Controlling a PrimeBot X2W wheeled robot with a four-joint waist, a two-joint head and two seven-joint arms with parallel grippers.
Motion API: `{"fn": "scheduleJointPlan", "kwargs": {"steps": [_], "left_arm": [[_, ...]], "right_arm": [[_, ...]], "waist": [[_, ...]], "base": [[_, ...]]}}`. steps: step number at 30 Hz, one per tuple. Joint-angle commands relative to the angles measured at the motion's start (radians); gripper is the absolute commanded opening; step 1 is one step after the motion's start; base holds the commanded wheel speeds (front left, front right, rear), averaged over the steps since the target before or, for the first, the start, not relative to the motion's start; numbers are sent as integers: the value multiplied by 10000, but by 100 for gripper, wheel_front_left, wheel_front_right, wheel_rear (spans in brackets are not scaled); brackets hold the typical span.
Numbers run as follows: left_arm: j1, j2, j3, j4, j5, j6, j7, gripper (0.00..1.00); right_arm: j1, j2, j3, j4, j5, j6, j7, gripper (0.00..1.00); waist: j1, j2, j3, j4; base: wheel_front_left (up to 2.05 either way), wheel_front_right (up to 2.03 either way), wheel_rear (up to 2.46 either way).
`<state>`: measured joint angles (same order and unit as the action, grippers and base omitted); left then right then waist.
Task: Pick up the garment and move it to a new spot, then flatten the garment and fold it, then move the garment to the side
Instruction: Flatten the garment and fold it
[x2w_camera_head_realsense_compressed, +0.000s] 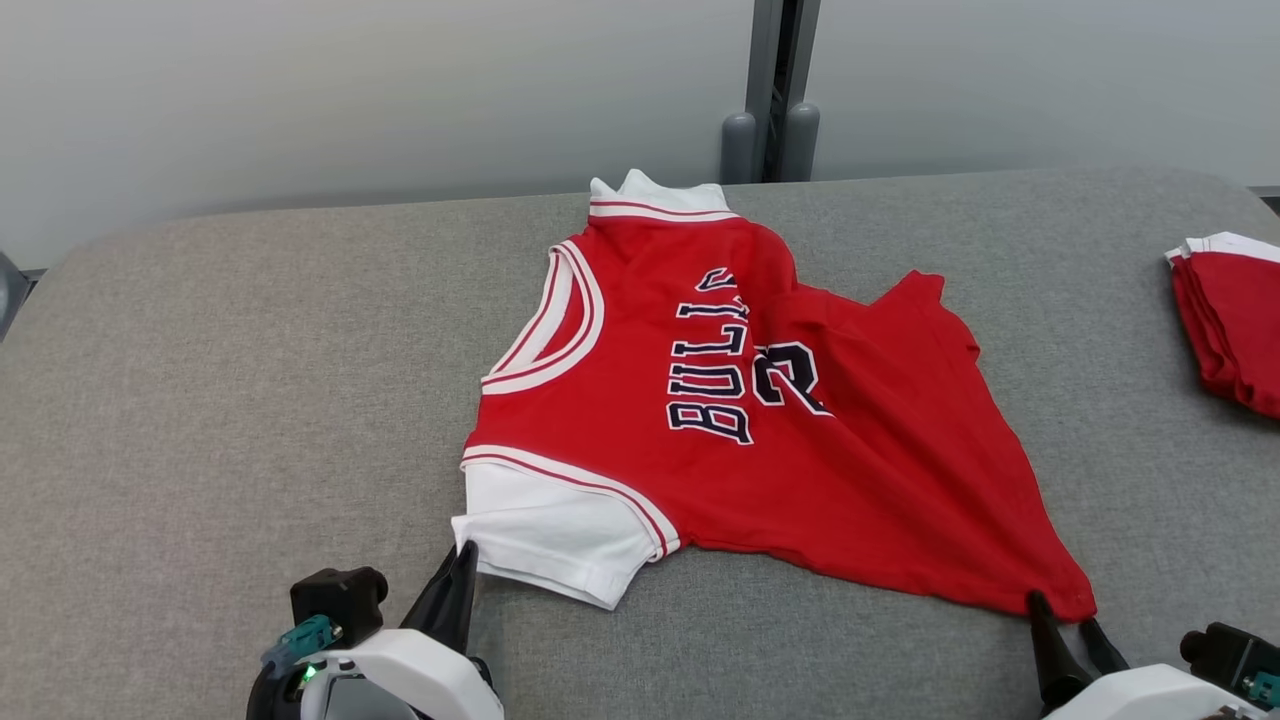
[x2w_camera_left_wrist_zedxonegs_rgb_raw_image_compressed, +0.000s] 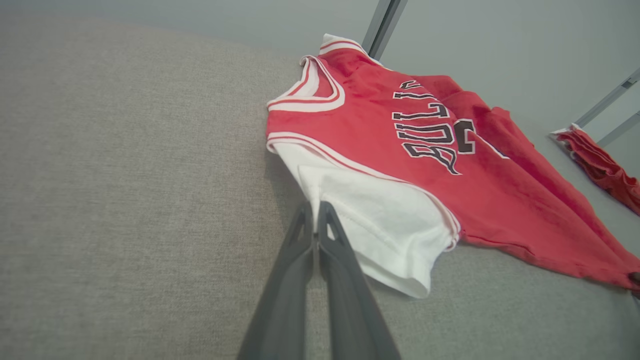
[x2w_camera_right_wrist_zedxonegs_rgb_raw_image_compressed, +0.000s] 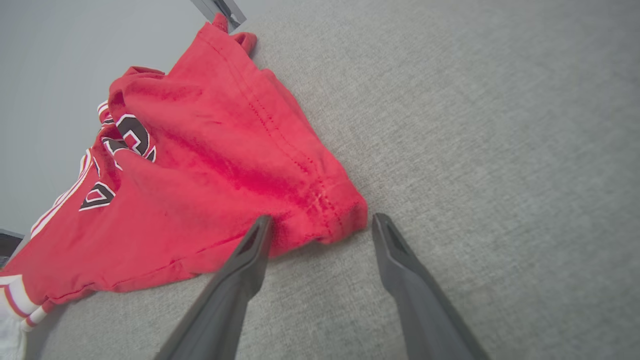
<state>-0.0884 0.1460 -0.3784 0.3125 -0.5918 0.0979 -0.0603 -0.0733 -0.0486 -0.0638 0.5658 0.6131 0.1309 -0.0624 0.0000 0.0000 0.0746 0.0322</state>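
Observation:
The garment (x2w_camera_head_realsense_compressed: 760, 420) is a red jersey with dark lettering and white sleeves. It lies spread out but rumpled on the grey padded table (x2w_camera_head_realsense_compressed: 250, 400). My left gripper (x2w_camera_head_realsense_compressed: 465, 552) is at the near white sleeve corner, and its fingers are shut on the sleeve's edge (x2w_camera_left_wrist_zedxonegs_rgb_raw_image_compressed: 314, 207). My right gripper (x2w_camera_head_realsense_compressed: 1062, 612) is at the near red hem corner. In the right wrist view the right gripper (x2w_camera_right_wrist_zedxonegs_rgb_raw_image_compressed: 322, 225) stands open, with its tips on either side of that corner of the garment (x2w_camera_right_wrist_zedxonegs_rgb_raw_image_compressed: 200, 165) and nothing pinched.
A second red and white cloth (x2w_camera_head_realsense_compressed: 1230, 320) lies folded at the table's right edge and also appears as a cloth (x2w_camera_left_wrist_zedxonegs_rgb_raw_image_compressed: 597, 162) in the left wrist view. A grey post (x2w_camera_head_realsense_compressed: 775, 90) stands against the pale wall behind the table. Bare grey padding stretches to the left.

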Motion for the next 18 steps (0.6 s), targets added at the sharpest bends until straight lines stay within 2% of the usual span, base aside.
{"fn": "scheduleJointPlan", "kwargs": {"steps": [1,8,9,10,14,18], "left_arm": [[90,73,-4,-49,-9,54,33,0],[68,65,-85,-89,-48,56,49,0],[63,72,-88,-88,-59,55,54,0],[65,77,-98,-78,-65,55,69,0],[133,58,-131,-162,-216,-73,193,0],[100,-168,175,-720,-1099,-442,516,0]], "right_arm": [[-136,-53,50,48,137,-5,-87,100],[-337,-51,101,183,162,-3,-285,100],[-368,-51,135,160,156,-3,-315,36],[-394,-51,162,130,121,-5,-326,0],[-456,-149,278,-15,-119,-3,-502,0],[-658,-244,477,-468,-382,-3,-708,0]], "waist": [[0,0,4,21],[0,0,24,140],[0,0,25,150],[0,0,26,160],[0,0,0,183],[0,0,-68,162]], "base": [[0,0,0],[0,0,0],[0,0,0],[0,0,0],[0,0,0],[0,0,0]]}}
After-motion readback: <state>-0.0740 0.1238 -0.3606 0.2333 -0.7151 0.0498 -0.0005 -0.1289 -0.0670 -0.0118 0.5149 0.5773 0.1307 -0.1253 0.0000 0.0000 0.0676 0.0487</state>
